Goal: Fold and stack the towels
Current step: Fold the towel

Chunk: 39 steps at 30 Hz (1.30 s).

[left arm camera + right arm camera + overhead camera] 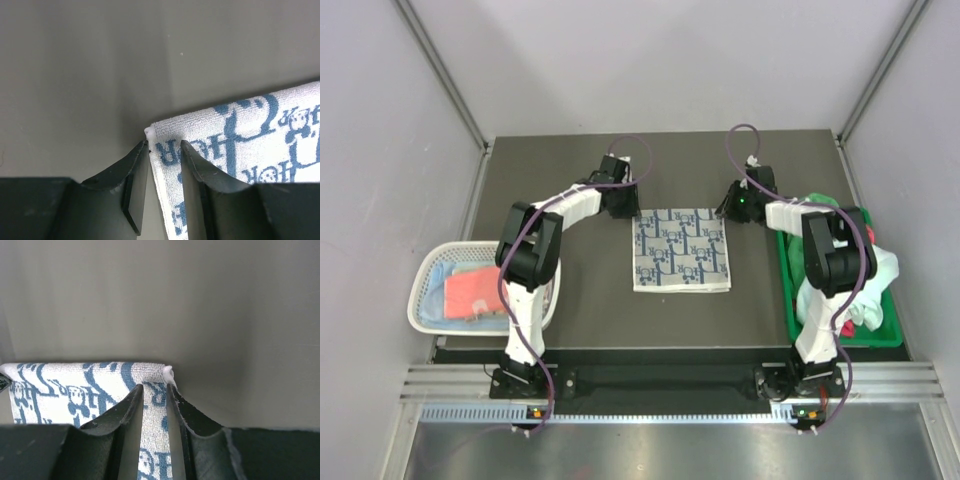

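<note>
A white towel with a navy pattern [681, 250] lies spread flat in the middle of the dark table. My left gripper [632, 210] is at its far left corner. In the left wrist view the fingers straddle that corner of the towel [260, 135]; the left gripper [165, 145] stands narrowly open, with a gap beside the hem. My right gripper [728, 212] is at the far right corner. In the right wrist view the right gripper [155, 387] is slightly open around a pinched-up ridge of the towel [65, 382].
A white mesh basket [425, 290] at the left edge holds a coral pink towel [470, 292] and a pale blue one [445, 268]. A green bin [892, 335] at the right edge holds a heap of white and green towels [875, 270].
</note>
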{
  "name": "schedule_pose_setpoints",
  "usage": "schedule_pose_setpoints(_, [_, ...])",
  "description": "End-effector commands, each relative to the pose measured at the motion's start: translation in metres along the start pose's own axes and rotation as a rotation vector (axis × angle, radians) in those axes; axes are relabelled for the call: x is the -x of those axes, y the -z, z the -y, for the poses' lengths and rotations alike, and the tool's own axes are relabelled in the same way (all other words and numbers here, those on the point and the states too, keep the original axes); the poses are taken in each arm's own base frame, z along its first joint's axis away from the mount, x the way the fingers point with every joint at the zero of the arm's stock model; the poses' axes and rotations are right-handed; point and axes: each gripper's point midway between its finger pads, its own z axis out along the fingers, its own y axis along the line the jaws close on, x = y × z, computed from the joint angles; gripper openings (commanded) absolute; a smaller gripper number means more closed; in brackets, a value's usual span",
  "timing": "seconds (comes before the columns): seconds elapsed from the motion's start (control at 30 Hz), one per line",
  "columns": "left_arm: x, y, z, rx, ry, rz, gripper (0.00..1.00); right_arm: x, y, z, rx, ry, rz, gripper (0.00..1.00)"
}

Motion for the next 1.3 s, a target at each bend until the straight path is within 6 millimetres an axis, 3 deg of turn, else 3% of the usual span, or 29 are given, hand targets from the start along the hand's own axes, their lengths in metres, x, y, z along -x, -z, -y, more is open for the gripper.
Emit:
schedule_pose_setpoints(0.0, [0.037, 0.017, 0.009, -0.006, -0.031, 0.091, 0.38, 0.037, 0.016, -0.016, 0.034, 0.008, 0.093, 0.26])
schedule_pose_setpoints(0.13, [0.052, 0.035, 0.013, 0.012, -0.033, 0.117, 0.41, 0.05, 0.022, -0.009, -0.041, 0.036, 0.112, 0.27])
schedule_pose_setpoints(0.3, [0.048, 0.044, 0.014, 0.031, -0.033, 0.068, 0.42, 0.045, 0.023, 0.005, -0.123, 0.074, 0.096, 0.29])
schedule_pose_setpoints(0.57, [0.026, 0.022, 0.005, 0.035, -0.057, -0.008, 0.42, 0.04, 0.013, -0.006, -0.104, 0.128, 0.086, 0.36])
schedule_pose_setpoints(0.93, [0.014, -0.006, -0.004, 0.046, -0.057, -0.045, 0.4, 0.035, -0.003, -0.008, -0.1, 0.166, 0.04, 0.36])
schedule_pose_setpoints(1.27, [0.005, -0.014, -0.017, 0.091, -0.06, -0.057, 0.35, 0.025, -0.008, -0.006, -0.121, 0.195, 0.005, 0.36])
